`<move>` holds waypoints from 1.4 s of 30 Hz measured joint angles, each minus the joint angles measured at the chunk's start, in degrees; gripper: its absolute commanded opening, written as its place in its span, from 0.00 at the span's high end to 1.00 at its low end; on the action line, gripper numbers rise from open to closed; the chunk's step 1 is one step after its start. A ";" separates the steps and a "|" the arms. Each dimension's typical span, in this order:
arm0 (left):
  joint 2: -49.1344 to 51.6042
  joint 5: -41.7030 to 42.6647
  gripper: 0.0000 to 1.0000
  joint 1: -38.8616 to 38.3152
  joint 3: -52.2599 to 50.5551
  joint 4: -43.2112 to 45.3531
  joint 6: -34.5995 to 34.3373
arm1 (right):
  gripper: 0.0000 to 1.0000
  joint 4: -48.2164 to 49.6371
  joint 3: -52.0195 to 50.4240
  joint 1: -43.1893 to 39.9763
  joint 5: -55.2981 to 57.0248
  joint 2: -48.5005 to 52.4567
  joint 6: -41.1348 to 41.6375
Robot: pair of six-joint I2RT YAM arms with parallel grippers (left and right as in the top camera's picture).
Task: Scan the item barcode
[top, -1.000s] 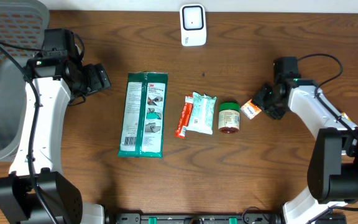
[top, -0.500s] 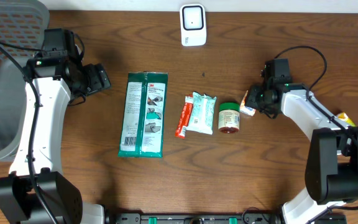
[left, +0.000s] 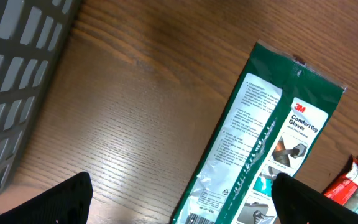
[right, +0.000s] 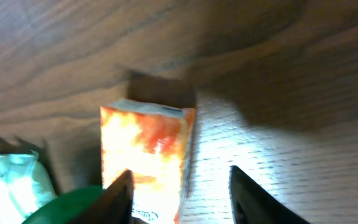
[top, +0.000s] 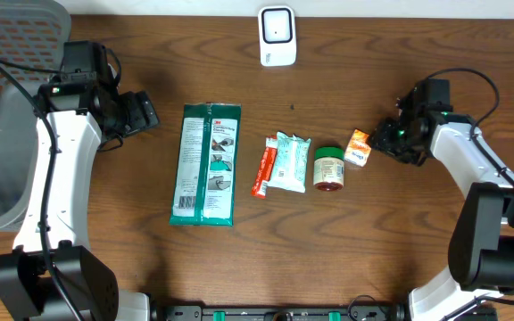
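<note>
Plainly the coming move turns on the small orange box [top: 358,148], which lies on the table [top: 400,250] just beside the green-lidded jar [top: 329,168], on the right arm's side of it and a little toward the far edge. The right gripper [top: 387,140] sits just past the box from the jar, its tips aimed toward the jar. So the box is directly ahead of it, and far nearer this arm than the other. In the right wrist view the fingers [right: 120,199] stand moderately apart and grip nothing. The box is ahead of them and off-centre, overlapping one finger while bare wood shows between it and the other. From above the box looks longer from near edge to far edge, slightly tilted, so roughly across the gripper's approach; the blurred wrist view cannot confirm this. A small sideways shift would probably be needed to centre the box before closing. The left gripper [top: 139,114] is spread wide and empty, far from the jar past the green glove pack [top: 205,163]. The white scanner [top: 276,36] stands well beyond the jar at the far edge.
</note>
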 measured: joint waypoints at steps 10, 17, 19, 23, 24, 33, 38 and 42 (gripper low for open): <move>0.00 0.00 0.08 0.00 0.00 0.00 0.00 | 0.83 6.93 -5.46 0.55 -3.39 -0.02 0.39; 0.00 0.00 0.08 0.00 0.00 0.00 0.00 | 0.81 11.72 -8.61 0.96 -4.17 -0.22 1.46; 0.00 0.00 0.08 0.00 0.00 0.02 0.00 | 0.81 12.15 -8.98 0.96 -4.15 -0.33 1.68; 0.00 0.02 0.08 0.00 0.00 0.00 0.00 | 0.99 12.37 -9.05 0.98 -4.02 -0.50 2.05; 0.00 0.00 0.08 0.00 0.00 0.00 0.00 | 0.99 12.37 -9.05 0.98 -4.02 -0.55 1.92; 0.00 0.00 0.07 0.00 0.00 0.00 0.00 | 0.99 8.74 -9.03 0.90 -2.58 -3.39 -0.72; 0.00 0.00 0.08 0.00 0.00 0.00 0.00 | 0.99 1.57 -7.19 0.98 4.70 -11.65 -3.19; 0.00 0.00 0.08 0.00 0.00 0.00 0.00 | 0.99 -0.55 -5.27 2.58 13.51 -16.46 -5.73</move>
